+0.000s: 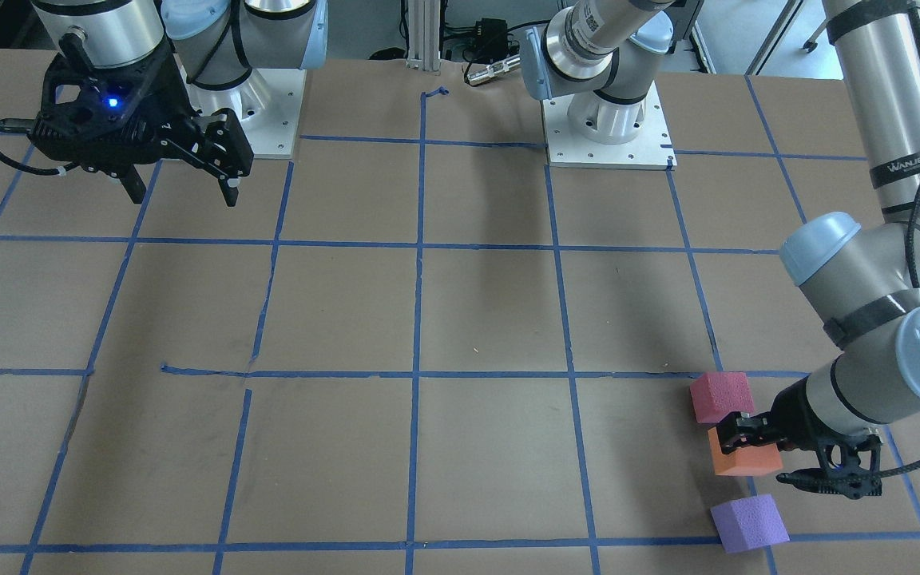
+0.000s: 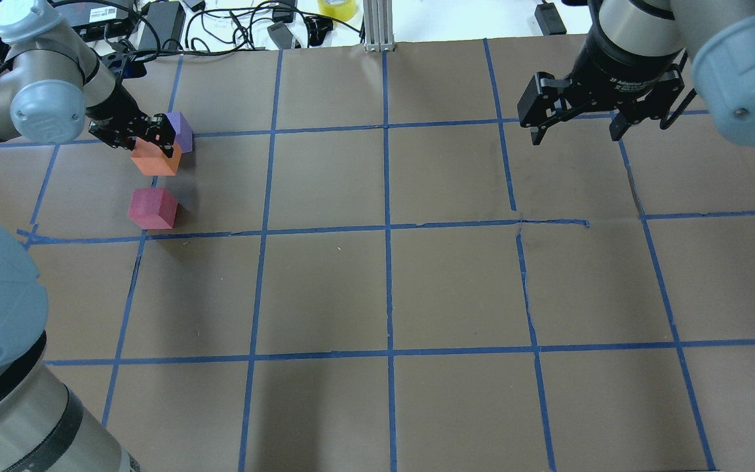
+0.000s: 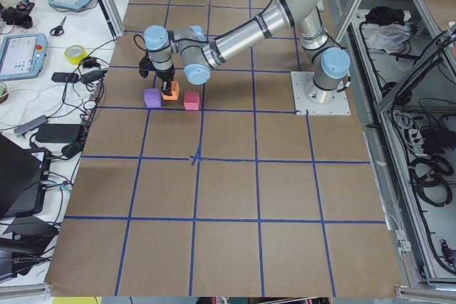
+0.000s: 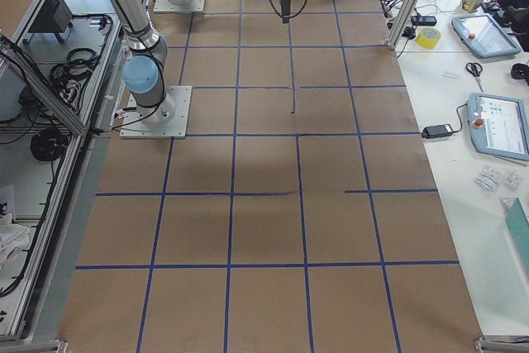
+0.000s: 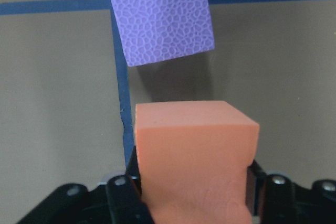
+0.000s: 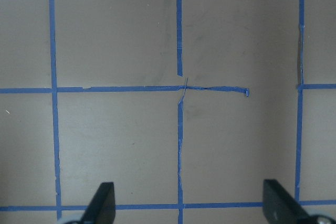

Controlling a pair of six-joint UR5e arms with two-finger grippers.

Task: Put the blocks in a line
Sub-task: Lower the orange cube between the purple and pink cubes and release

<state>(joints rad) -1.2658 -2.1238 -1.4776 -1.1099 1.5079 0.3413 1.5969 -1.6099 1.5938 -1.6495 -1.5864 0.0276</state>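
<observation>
On the robot's left side of the bench point(image 2: 384, 295), the left end effector point(image 2: 158, 140) is clamped on the orange block point(image 2: 153, 162), held well above the surface, between the purple block point(image 2: 182, 130) and the pinkish-red block point(image 2: 152, 208), while the right end effector point(image 2: 574, 131) hangs open well apart.

Brown table point(image 2: 325, 295) w/ blue tape grid point(image 2: 388, 288)

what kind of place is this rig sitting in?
Probably a robotics lab workcell: the left arm and right arm are bolted to a paper-covered table gridded with blue tape, with a teach pendant on the side bench.
</observation>
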